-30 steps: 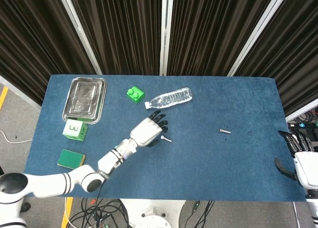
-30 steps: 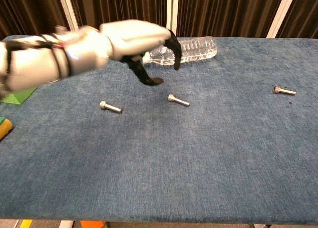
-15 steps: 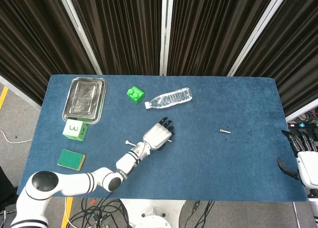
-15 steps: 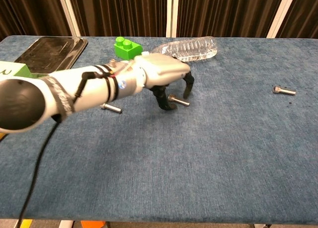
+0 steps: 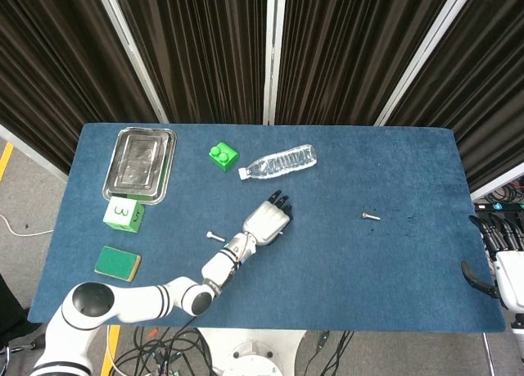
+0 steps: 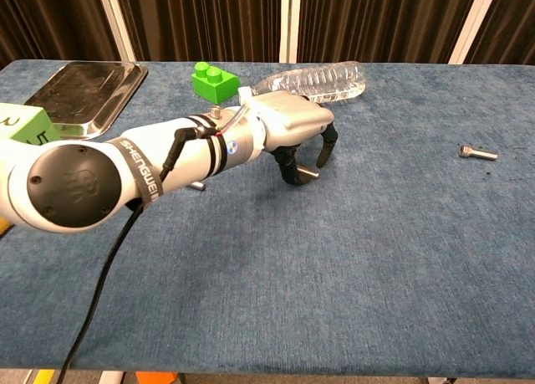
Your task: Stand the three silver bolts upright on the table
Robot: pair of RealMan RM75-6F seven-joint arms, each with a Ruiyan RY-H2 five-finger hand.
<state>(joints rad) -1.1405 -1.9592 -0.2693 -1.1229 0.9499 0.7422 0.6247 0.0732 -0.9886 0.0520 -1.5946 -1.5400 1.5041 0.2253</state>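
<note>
Three silver bolts lie flat on the blue table. One bolt is left of my left forearm. Another bolt lies alone toward the right. The middle bolt is hidden under my left hand in the head view. In the chest view its end shows on the cloth between the thumb and the curled fingers of that left hand, which arches palm down over it with the fingers apart. My right hand hangs off the table's right edge, fingers spread and holding nothing.
A clear plastic bottle lies just beyond my left hand. A green brick, a steel tray, a green numbered cube and a sponge occupy the left side.
My left hand has moved right and down over the middle bolt, covering it in the head view. Its fingers now straddle the bolt. The other bolts have not moved.
</note>
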